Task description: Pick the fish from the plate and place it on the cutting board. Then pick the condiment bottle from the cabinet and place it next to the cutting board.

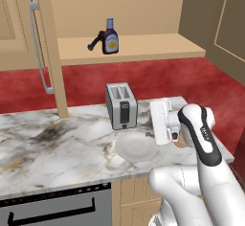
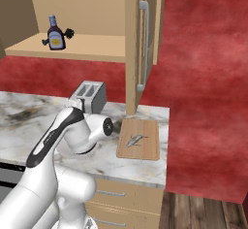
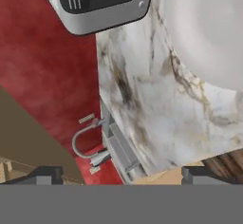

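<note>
Marble counter (image 1: 57,143) below, fish (image 2: 135,140) already lying on the cutting board (image 2: 140,148), so the spread, empty hand (image 3: 121,175) wants the condiment bottle (image 1: 111,37) upright on the cabinet (image 1: 143,45) shelf: light, rigid, slick, best pinched mid-body.

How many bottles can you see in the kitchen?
1. The condiment bottle stands on the open cabinet shelf above the counter, beside a small black brush-like tool. More bottles could be hidden behind the closed cabinet doors.
</note>
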{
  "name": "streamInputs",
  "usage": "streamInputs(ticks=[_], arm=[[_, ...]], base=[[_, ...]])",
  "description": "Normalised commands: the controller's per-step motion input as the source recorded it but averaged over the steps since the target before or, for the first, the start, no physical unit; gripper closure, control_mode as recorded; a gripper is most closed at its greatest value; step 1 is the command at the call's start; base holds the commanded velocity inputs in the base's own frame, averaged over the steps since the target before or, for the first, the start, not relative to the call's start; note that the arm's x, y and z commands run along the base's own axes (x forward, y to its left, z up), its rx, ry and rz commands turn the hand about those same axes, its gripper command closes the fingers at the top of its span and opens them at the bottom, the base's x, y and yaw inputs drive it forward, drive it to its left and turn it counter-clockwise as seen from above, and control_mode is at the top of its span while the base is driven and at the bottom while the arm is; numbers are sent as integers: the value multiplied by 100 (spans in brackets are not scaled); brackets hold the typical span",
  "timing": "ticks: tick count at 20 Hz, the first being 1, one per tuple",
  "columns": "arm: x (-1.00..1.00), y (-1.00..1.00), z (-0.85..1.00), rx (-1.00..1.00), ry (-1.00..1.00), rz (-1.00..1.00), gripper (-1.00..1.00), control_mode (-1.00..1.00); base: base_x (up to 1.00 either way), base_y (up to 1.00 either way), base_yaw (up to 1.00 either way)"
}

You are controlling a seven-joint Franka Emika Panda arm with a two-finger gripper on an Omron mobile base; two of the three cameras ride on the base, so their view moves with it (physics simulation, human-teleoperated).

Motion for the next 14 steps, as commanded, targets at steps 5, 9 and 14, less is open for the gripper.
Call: streamInputs(ticks=[5,9,14], arm=[[0,36,0,18,9,-15,-100,-100],[0,33,0,22,14,-15,-100,-100],[0,29,0,27,19,-15,-100,-100]], base=[[0,0,0],[0,0,0],[0,0,0]])
